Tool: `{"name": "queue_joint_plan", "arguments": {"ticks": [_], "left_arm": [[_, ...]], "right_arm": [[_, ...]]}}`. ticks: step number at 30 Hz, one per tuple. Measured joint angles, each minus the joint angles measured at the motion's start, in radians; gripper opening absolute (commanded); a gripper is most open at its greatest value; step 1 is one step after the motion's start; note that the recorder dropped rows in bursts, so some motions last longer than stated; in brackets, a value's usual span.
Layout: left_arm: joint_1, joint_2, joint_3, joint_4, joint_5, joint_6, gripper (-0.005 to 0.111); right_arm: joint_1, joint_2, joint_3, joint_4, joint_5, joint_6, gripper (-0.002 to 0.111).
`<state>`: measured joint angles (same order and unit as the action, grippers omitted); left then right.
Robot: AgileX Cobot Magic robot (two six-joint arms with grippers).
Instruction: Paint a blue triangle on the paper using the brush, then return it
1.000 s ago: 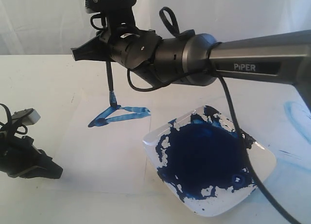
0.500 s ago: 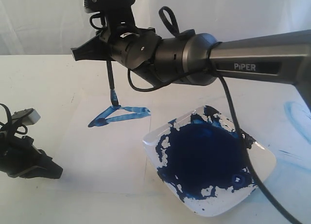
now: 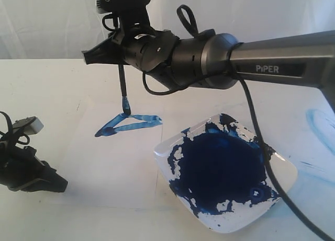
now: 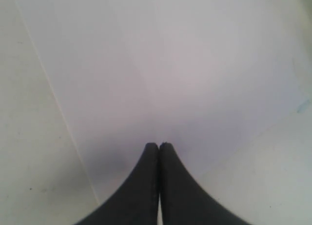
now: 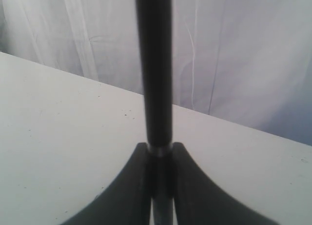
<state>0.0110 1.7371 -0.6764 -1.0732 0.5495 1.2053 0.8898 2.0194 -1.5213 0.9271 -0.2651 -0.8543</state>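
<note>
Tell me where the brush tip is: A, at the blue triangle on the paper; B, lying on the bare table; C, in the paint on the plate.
A: the brush, upright in the right gripper, has its tip at the upper corner of the blue triangle on the paper, clear of the plate.

Brush (image 3: pixel 123 89) upper handle hidden by right gripper (image 3: pixel 107 53); tip contact with paper (image 3: pixel 115 162) not determinable. Right wrist view: handle cut off by picture edge, bristle end out of view, all blurred. Exterior view: left gripper (image 3: pixel 57 184) body clipped at left edge, pale smear (image 3: pixel 316 121) cut off at right edge.
</note>
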Motion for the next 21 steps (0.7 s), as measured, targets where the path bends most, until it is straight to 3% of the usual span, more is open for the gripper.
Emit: {"name": "queue_joint_plan", "arguments": {"ticks": [21], "left_arm": [[0.000, 0.000, 0.000, -0.001, 0.024, 0.000, 0.000]], "right_arm": [[0.000, 0.000, 0.000, 0.015, -0.002, -0.022, 0.000]]}}
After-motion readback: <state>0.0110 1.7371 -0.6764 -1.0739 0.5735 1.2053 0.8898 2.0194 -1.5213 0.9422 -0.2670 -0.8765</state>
